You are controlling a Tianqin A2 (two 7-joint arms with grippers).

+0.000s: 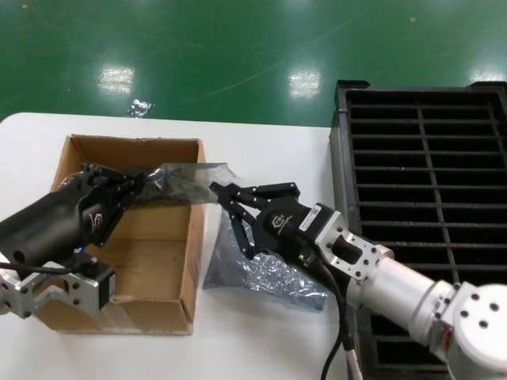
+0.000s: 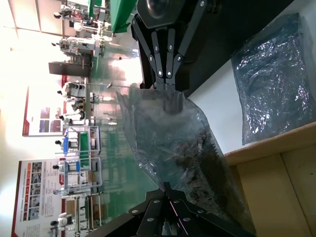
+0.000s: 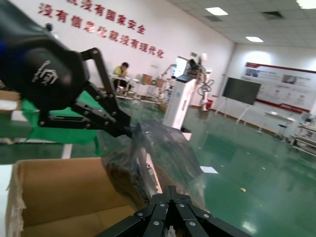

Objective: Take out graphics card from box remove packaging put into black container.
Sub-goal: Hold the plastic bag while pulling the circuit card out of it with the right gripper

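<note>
The box (image 1: 170, 237) sits on the left part of the white table (image 1: 261, 348), its near edge close to the table's front, and the black container (image 1: 428, 182) fills the right side, hanging past the table's right edge. An open strip of table is between them, and a darker blue-grey bag (image 1: 265, 269) is lying flat in it, right up against the box's right wall.

The packaging (image 1: 184, 184) is held up in the air over the far right corner of the box, stretched between both grippers. Something dark shows through it in the wrist views, but I can't make out if it's the graphics card.

The left gripper (image 1: 133, 187) comes in over the box from the left and is pinched tight on the left end of the bag. The right gripper (image 1: 224, 192) reaches in from the right, above the blue-grey bag, and its fingertips are clamped on the other end, just past the box's right wall.

Box looks bare inside from the head view, just cardboard floor showing. Container slots I can see all look dark, nothing visible in them.
</note>
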